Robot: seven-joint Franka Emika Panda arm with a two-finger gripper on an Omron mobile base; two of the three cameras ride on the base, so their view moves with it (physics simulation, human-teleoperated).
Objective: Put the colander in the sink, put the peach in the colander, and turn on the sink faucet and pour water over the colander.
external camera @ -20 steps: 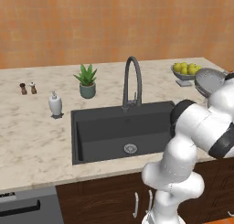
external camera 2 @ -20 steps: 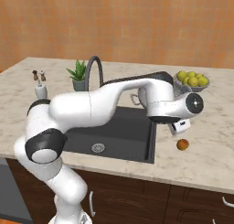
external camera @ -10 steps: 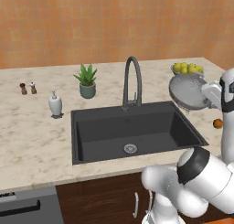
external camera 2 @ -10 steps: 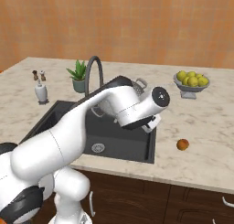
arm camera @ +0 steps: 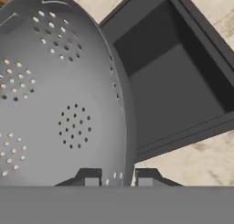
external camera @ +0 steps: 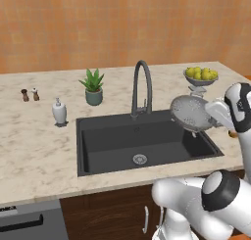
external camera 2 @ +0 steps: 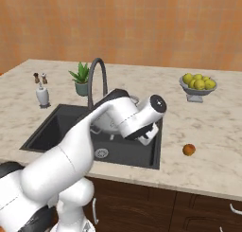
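Gripping the colander point(external camera: 192, 113) by its rim, your gripper point(arm camera: 118, 179) holds it tilted in the air above the right end of the sink point(external camera: 117, 142), clear of the basin floor; the hand view has the rim running between the two closed fingertips point(arm camera: 91, 179). You can see the peach point(external camera 2: 189, 150) lying on the worktop point(external camera 2: 203, 146) to the right of the sink, well apart from the colander. The sink faucet point(external camera: 141, 87) stands behind the basin, its spout arching toward the sink.
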